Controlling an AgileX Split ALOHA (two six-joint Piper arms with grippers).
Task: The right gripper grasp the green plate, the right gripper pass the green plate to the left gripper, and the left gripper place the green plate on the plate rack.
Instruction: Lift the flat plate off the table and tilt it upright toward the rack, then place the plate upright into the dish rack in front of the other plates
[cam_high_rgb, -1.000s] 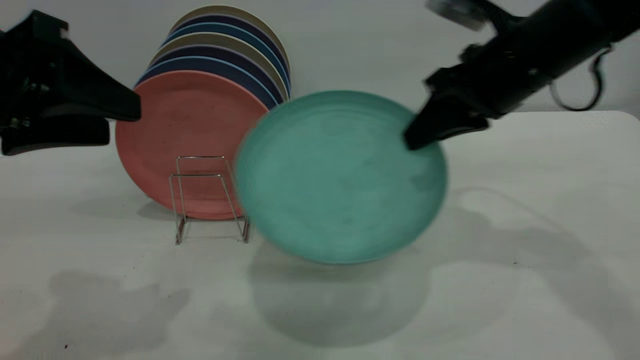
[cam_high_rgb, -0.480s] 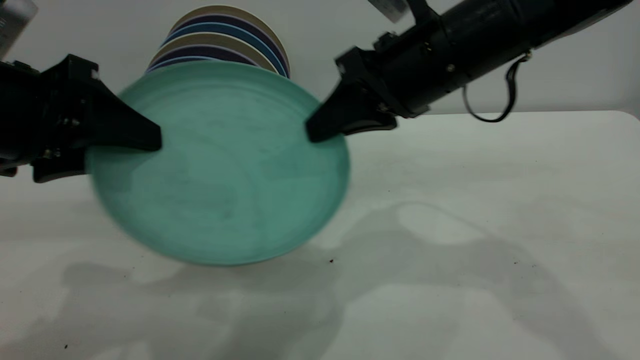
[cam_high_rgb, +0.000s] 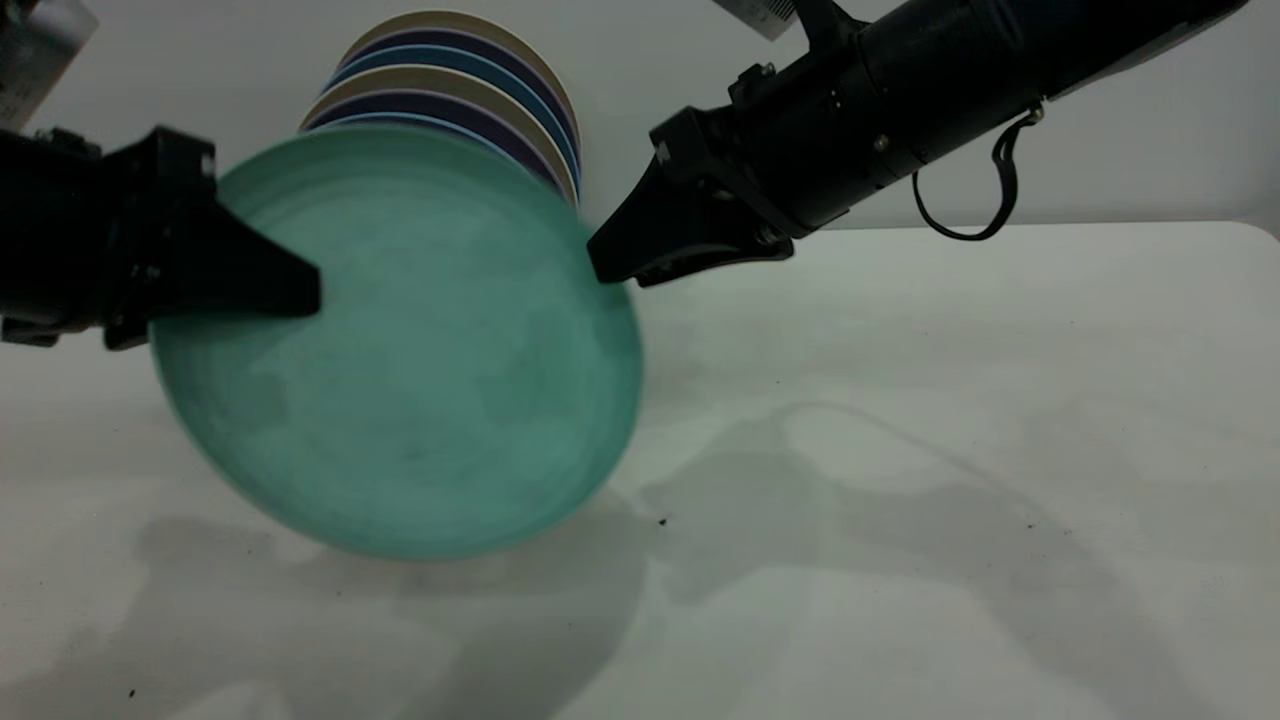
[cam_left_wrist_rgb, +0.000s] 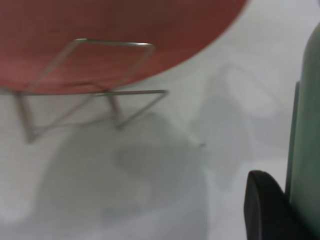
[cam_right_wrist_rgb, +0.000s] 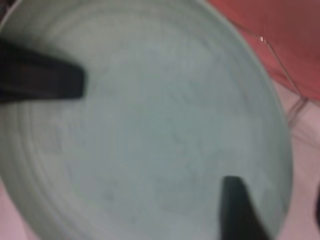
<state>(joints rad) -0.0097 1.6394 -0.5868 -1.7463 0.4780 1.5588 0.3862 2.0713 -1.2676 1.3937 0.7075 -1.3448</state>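
Green plate (cam_high_rgb: 400, 350) held upright off the table. Left gripper (cam_high_rgb: 300, 290) clamps one rim; right gripper (cam_high_rgb: 605, 268) at the opposite rim, grip undeterminable.

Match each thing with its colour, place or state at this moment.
1. green plate
2. salmon-pink plate
3. left gripper
4. right gripper

A. standing in the plate rack
B. at the green plate's upper right edge, exterior view
C. held up off the table
D. clamped on the green plate's left edge, exterior view

Pairs: 1-C, 2-A, 3-D, 4-B
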